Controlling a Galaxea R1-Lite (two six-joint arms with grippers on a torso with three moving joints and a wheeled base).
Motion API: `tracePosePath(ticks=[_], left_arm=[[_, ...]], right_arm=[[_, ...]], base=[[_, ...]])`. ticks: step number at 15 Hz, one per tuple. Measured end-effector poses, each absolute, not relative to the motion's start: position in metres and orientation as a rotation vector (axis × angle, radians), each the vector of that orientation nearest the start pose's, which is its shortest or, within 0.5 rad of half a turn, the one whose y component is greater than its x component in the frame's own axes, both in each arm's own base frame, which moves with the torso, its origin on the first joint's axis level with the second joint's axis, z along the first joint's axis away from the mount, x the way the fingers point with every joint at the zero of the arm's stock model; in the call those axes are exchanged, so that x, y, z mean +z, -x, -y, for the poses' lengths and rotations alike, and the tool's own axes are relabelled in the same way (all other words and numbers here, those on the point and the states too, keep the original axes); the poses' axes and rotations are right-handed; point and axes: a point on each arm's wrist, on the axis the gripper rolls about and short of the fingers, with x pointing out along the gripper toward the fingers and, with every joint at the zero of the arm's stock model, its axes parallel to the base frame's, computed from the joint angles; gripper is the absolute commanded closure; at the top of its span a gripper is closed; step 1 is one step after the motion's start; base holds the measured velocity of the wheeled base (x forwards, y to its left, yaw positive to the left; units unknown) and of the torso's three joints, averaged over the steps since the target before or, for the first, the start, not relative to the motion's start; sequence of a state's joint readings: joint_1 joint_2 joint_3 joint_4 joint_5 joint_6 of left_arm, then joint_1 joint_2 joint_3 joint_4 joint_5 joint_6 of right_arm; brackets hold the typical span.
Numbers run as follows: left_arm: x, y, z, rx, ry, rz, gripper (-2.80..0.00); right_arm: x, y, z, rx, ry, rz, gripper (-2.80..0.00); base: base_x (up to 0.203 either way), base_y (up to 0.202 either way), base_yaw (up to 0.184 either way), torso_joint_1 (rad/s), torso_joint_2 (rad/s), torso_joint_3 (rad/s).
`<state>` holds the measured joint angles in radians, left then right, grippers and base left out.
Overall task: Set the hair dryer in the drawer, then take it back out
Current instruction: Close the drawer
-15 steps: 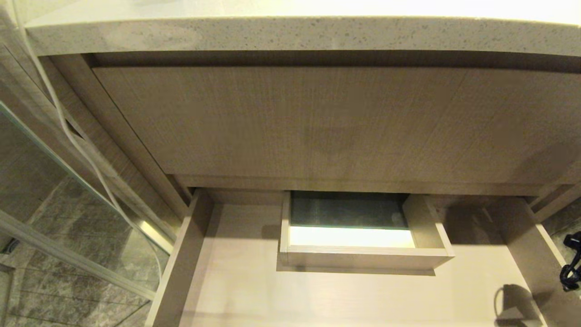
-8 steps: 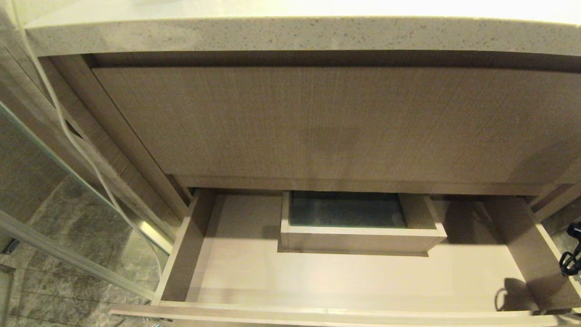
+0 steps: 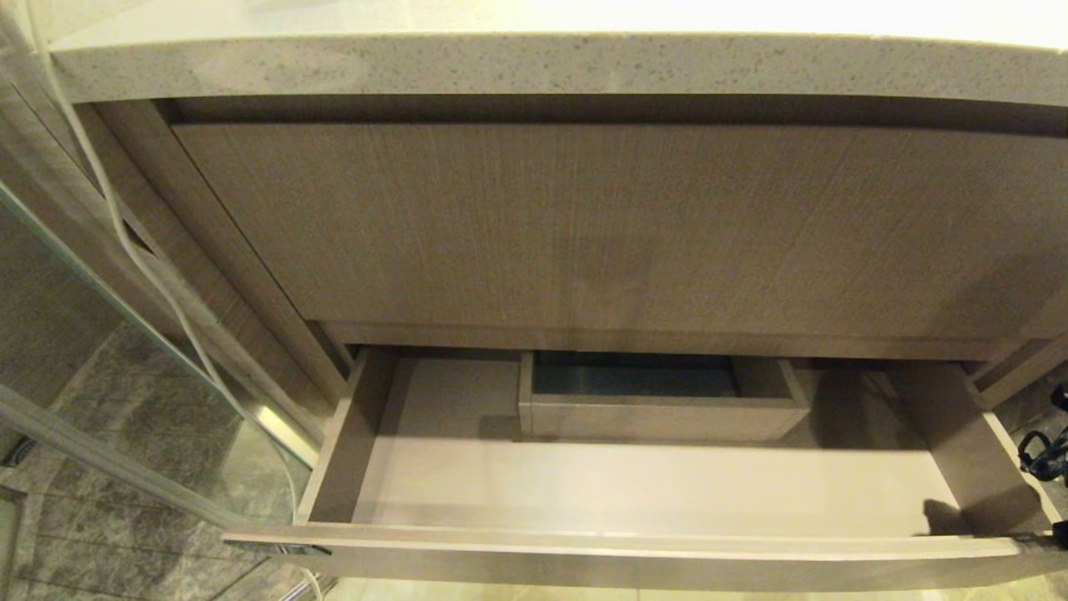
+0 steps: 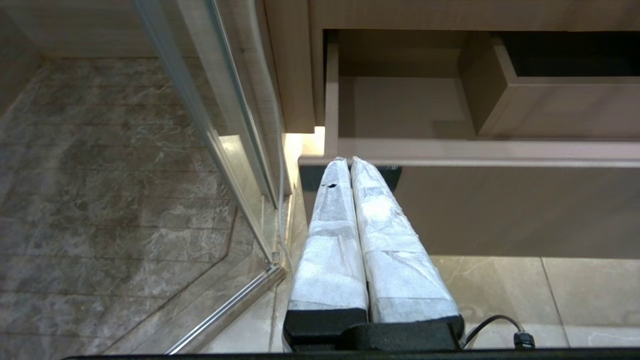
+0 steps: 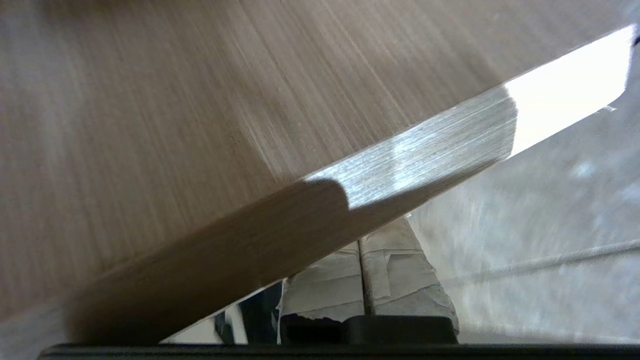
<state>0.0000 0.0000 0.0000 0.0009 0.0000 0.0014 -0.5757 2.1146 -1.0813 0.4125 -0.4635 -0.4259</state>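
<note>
The drawer [image 3: 634, 492] is sliding shut compared with a second ago, hiding its inner box [image 3: 659, 405]. The closed right end effector [image 5: 367, 280] is pressing its front. No hair dryer is visible; the closed left end effector [image 4: 350, 165] is idling nearby.

Warm overhead light glares off the desk [image 3: 534, 17] top. The drawer [image 3: 634, 492] interior lies shadowed. The right wrist view is motion-blurred.
</note>
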Motion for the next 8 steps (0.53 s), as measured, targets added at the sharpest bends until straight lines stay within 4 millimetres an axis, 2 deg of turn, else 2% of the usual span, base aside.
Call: tracePosePath(ticks=[4, 8], left_arm=[[0.075, 0.023, 0.0, 0.0, -0.001, -0.001, 0.0], [0.075, 0.023, 0.0, 0.0, -0.001, -0.002, 0.0]], right_arm=[[0.054, -0.273, 0.185, -0.5, 0.24, -1.547, 0.0], [0.059, -0.273, 0.18, -0.475, 0.24, -1.527, 0.0]], base=[[0.0, 0.0, 0.0, 0.0, 0.0, 0.0], [0.0, 0.0, 0.0, 0.0, 0.0, 0.0]])
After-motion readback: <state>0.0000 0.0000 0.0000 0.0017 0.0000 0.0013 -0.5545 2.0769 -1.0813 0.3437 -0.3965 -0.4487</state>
